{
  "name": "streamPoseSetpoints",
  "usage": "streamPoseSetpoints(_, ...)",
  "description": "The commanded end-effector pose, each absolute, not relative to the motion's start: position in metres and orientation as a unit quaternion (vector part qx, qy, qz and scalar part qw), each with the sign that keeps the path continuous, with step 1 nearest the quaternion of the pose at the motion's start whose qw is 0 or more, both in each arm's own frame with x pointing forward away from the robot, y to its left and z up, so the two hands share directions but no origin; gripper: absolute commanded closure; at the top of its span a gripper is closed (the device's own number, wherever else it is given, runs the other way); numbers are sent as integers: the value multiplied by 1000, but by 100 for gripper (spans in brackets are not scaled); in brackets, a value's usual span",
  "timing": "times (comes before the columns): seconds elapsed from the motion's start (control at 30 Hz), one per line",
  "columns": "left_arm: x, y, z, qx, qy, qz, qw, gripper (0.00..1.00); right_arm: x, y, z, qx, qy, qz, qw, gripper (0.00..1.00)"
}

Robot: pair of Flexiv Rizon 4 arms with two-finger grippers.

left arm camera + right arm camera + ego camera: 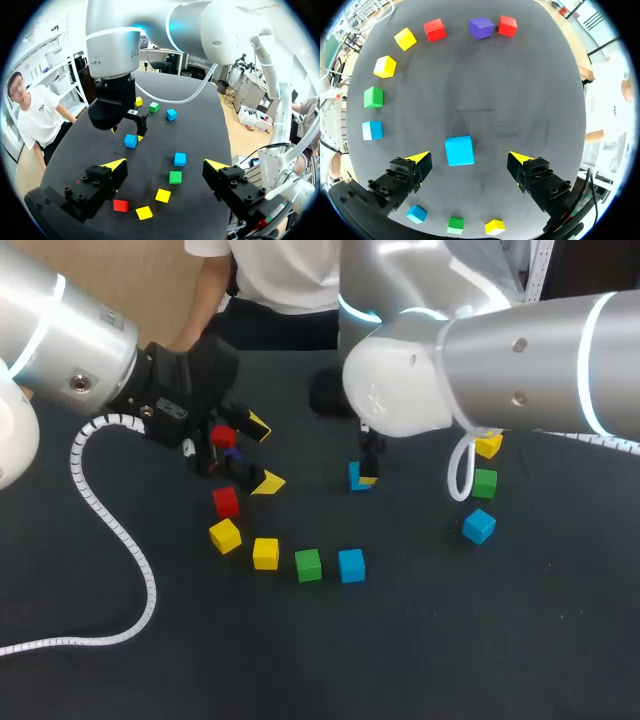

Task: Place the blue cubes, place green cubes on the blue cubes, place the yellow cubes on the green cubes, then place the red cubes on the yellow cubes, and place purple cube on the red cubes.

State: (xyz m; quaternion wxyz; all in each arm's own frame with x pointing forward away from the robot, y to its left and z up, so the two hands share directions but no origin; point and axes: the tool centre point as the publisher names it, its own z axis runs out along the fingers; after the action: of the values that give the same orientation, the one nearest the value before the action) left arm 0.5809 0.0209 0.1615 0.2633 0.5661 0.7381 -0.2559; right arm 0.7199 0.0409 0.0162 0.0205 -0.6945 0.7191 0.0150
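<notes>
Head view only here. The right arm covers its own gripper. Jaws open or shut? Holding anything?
Observer: Open and empty. In the right wrist view the right gripper has its jaws either side of a blue cube lying on the table, and neither jaw touches it.
Operator: Purple cube? I only get a sliver of it under the left gripper.
Observer: It lies on the table right beside a red cube, with no gripper touching it.
Operator: Left jaws?
Observer: Open, per the left wrist view, with nothing between them.
</notes>
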Motion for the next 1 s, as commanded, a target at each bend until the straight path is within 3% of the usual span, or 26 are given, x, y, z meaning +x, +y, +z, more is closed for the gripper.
streamPoseSetpoints(0.03,582,20,162,567,739,-255,261,0,706,24,25,-691,722,14,45,0)
streamPoseSetpoints(0.13,582,20,162,567,739,-255,261,0,702,18,27,-687,724,12,49,0)
streamPoseSetpoints(0.17,582,20,162,567,739,-255,261,0,701,16,28,-687,725,12,49,14)
streamPoseSetpoints(0.2,582,20,162,567,739,-255,261,0,700,15,28,-687,725,12,50,48)
streamPoseSetpoints(0.23,582,20,162,567,739,-255,261,0,699,13,27,-687,725,12,50,70)
streamPoseSetpoints(0.27,582,20,162,567,739,-255,261,0,699,12,27,-686,725,12,50,100)
streamPoseSetpoints(1.0,582,20,162,567,739,-255,261,0,709,18,18,-693,720,21,41,100)
